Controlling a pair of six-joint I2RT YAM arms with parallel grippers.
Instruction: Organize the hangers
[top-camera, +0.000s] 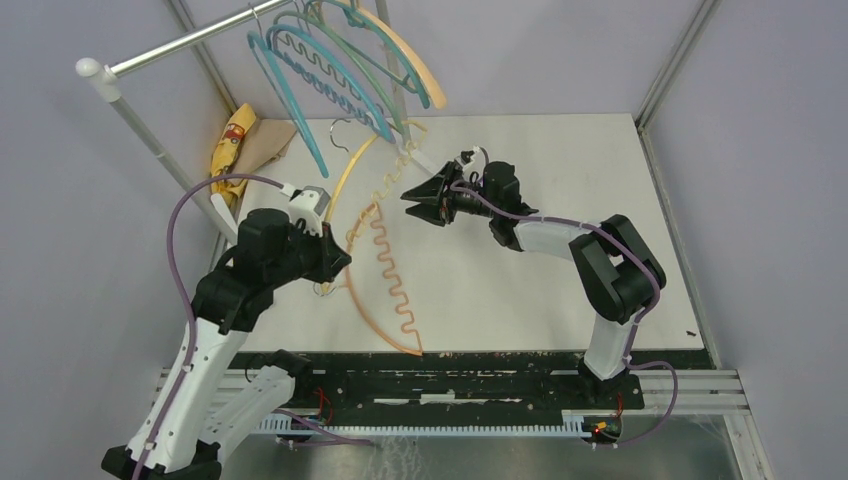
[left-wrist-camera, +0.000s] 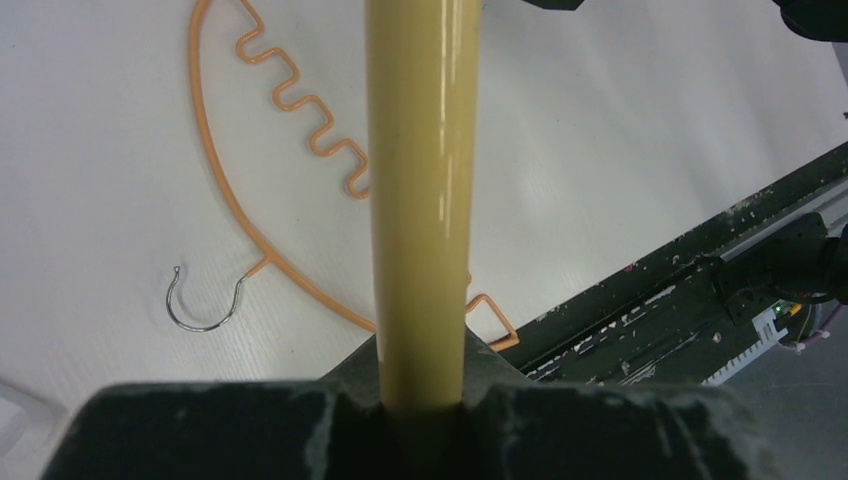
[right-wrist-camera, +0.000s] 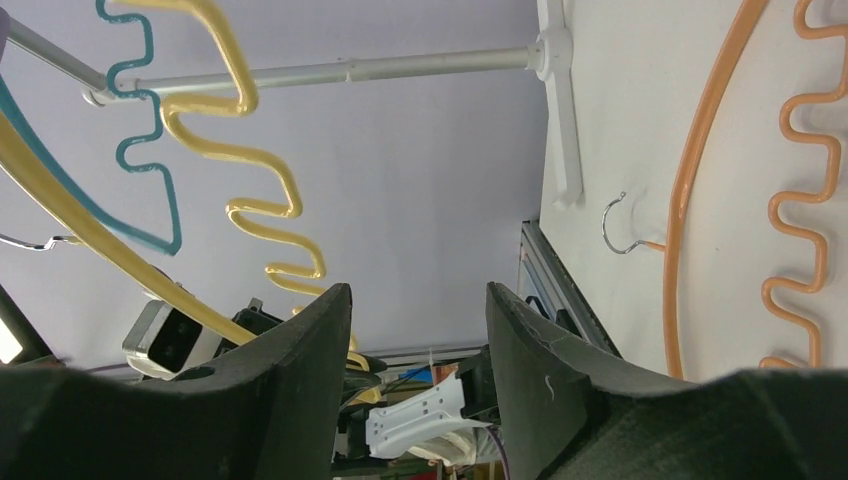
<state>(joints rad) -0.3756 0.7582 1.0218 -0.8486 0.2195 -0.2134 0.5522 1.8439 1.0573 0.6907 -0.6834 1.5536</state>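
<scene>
The left gripper (left-wrist-camera: 420, 395) is clamping the yellow hanger (left-wrist-camera: 418, 180) by one arm, below the rack rod (top-camera: 190, 42), with the hook not yet over it. The right gripper (right-wrist-camera: 418, 300) is hovering with jaws apart, lower and to the rod's right. The orange hanger (right-wrist-camera: 680, 200) is lying flat on the table. Gripped off-centre, the yellow hanger risks pivoting, snagging the hung hangers (top-camera: 340, 95) and missing the rod.

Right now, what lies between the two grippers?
Top view: the yellow hanger, held by the left gripper, and the orange hanger lying on the table.
</scene>
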